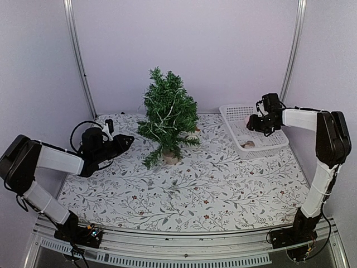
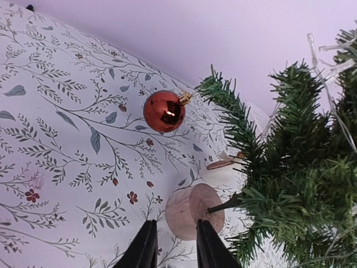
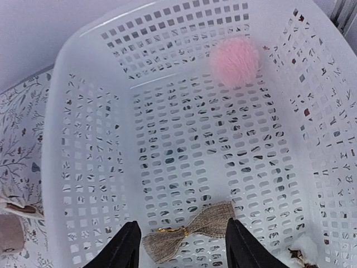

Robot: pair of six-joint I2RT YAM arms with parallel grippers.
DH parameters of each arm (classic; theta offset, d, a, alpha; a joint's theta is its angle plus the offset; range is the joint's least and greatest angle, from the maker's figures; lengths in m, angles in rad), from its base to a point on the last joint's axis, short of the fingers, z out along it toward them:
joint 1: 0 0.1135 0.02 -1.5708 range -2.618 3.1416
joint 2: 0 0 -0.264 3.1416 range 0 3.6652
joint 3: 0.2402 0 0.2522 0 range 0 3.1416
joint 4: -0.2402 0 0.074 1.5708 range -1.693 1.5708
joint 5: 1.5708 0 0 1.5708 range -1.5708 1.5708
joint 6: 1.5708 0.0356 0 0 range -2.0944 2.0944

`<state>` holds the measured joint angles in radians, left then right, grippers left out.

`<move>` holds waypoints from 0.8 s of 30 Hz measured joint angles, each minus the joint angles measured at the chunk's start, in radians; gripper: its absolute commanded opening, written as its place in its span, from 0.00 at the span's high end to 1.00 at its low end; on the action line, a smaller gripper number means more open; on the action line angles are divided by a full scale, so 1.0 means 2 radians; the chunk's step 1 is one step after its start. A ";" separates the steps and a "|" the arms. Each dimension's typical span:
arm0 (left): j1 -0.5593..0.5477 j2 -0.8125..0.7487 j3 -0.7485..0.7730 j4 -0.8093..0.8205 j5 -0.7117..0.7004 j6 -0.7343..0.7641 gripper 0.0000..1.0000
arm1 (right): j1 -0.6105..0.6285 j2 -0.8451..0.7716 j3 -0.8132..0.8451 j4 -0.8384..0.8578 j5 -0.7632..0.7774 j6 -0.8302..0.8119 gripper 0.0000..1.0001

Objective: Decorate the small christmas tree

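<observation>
Pale lilac walls (image 1: 184, 44), floral tablecloth (image 1: 184, 190)

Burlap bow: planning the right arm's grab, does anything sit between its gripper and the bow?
Nothing visible does. The burlap bow lies bare on the basket floor, just ahead of the open right gripper; the pink pom-pom sits far beyond it.

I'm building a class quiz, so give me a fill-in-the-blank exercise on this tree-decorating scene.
1. The shiny ball ornament hanging on the small green bristly christmas tree is ___.
2. The fluffy pompom in the white perforated plastic basket is ___.
3. The brown burlap bow lies beneath the ___ arm's open end effector.
Missing words: red; pink; right.
</observation>
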<state>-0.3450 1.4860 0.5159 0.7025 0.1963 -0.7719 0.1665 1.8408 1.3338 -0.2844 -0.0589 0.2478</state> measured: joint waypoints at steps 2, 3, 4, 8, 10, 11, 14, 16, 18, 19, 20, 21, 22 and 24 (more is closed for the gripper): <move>0.000 0.011 0.006 -0.001 0.002 -0.001 0.74 | -0.002 0.026 0.017 -0.002 0.018 -0.003 0.46; 0.000 0.017 0.010 -0.002 0.002 -0.001 0.74 | -0.002 0.043 0.033 -0.002 0.026 -0.004 0.45; 0.000 0.022 0.013 -0.003 0.003 -0.001 0.74 | -0.002 0.064 0.057 -0.002 0.039 -0.006 0.44; 0.001 0.037 0.025 -0.007 0.005 -0.002 0.74 | -0.005 0.131 0.129 0.006 0.077 -0.011 0.36; 0.001 0.039 0.029 -0.006 0.006 -0.002 0.73 | -0.007 0.164 0.166 0.009 0.093 -0.011 0.33; 0.001 0.039 0.030 -0.006 0.006 -0.002 0.73 | -0.008 0.175 0.177 0.009 0.097 -0.011 0.32; 0.001 0.040 0.034 -0.006 0.005 -0.003 0.73 | -0.014 0.215 0.218 0.007 0.113 -0.011 0.32; 0.001 0.042 0.036 -0.006 0.005 -0.004 0.73 | -0.018 0.241 0.252 -0.001 0.117 -0.012 0.32; 0.001 0.047 0.038 -0.006 0.004 -0.005 0.73 | -0.023 0.270 0.295 -0.006 0.120 -0.014 0.32; 0.001 0.049 0.039 -0.006 0.004 -0.006 0.73 | -0.025 0.281 0.313 -0.009 0.121 -0.014 0.32; 0.001 0.052 0.039 -0.006 0.004 -0.006 0.73 | -0.027 0.287 0.324 -0.011 0.121 -0.014 0.32; 0.001 0.055 0.040 -0.006 0.004 -0.007 0.73 | -0.030 0.295 0.341 -0.016 0.121 -0.014 0.33; 0.001 0.058 0.042 -0.006 0.004 -0.007 0.73 | -0.032 0.302 0.355 -0.020 0.121 -0.014 0.33; 0.001 0.064 0.045 -0.006 0.004 -0.008 0.73 | -0.036 0.314 0.379 -0.028 0.121 -0.014 0.33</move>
<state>-0.3428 1.6131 0.6067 0.6895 0.2039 -0.7872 0.0952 2.4683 2.0926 -0.3408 0.1825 0.2199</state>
